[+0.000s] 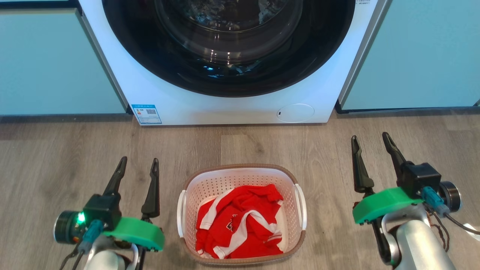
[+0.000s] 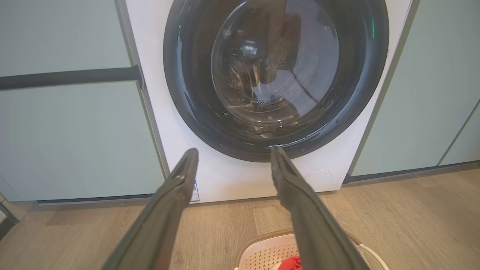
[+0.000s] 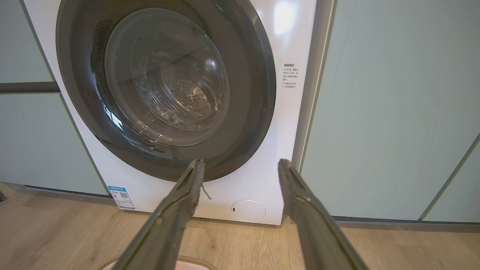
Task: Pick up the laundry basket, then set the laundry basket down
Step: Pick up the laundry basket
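1. Currently, at the lower left of the head view, the left gripper [image 1: 139, 160] is hovering over the wooden floor [image 1: 56, 150], its two dark fingers spread apart and gripping nothing.
2. At the lower centre, the laundry basket [image 1: 240, 167] is sitting on the floor between the two grippers, apart from both, in front of the washing machine [image 1: 225, 108].
3. Inside the basket, a crumpled red garment with white stripes [image 1: 240, 225] is lying, covering most of the bottom and staying below the brown rim.
4. At the upper centre, the machine's round dark door is facing the camera; I cannot tell what is lying in its drum.
5. At the right, the right gripper [image 1: 369, 136] is hovering with its fingers parted and empty, clear of the basket.
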